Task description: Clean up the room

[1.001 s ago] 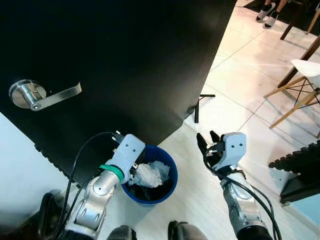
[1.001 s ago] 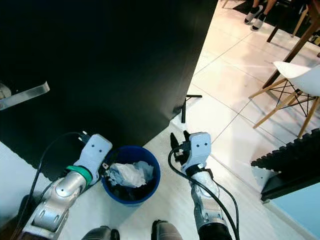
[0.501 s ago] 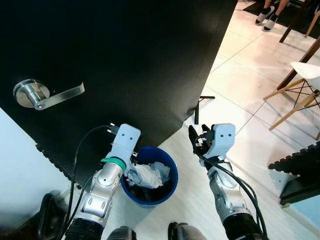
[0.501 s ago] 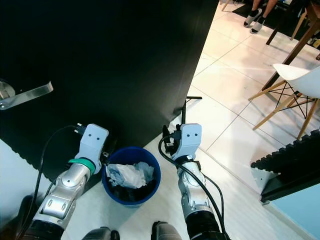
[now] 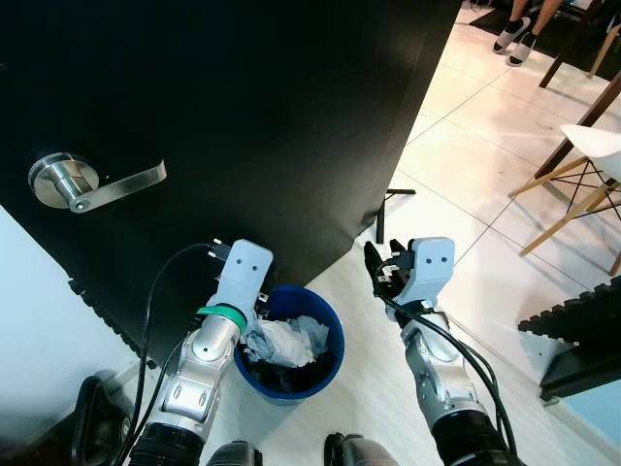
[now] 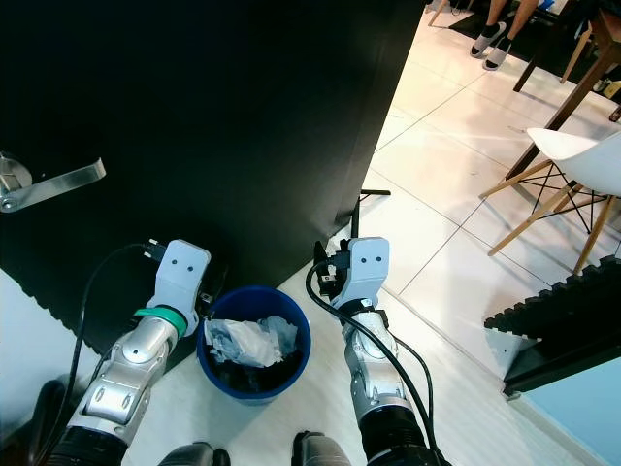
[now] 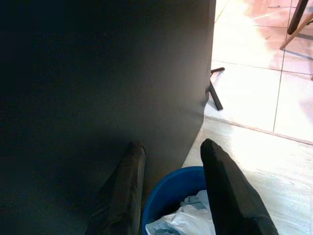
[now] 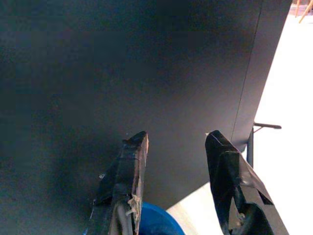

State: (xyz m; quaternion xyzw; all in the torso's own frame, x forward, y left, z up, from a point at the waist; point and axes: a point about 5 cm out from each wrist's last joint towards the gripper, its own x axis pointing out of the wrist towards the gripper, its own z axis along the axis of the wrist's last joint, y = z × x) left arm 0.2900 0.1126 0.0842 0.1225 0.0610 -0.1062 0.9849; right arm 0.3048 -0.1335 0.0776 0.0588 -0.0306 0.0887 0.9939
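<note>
Black door (image 5: 243, 107) fills the background as the left gripper (image 7: 168, 169) and right gripper (image 8: 173, 147), fingers apart and empty, flank a blue bin (image 5: 325, 340) of crumpled paper (image 5: 281, 342).

Blue bin (image 5: 325, 342), white crumpled paper (image 5: 287, 340), black door (image 5: 243, 126), pale floor tiles (image 5: 466, 155).

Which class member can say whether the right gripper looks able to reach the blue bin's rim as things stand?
Probably yes: the right gripper hangs open beside the blue bin, with bare floor between them.
</note>
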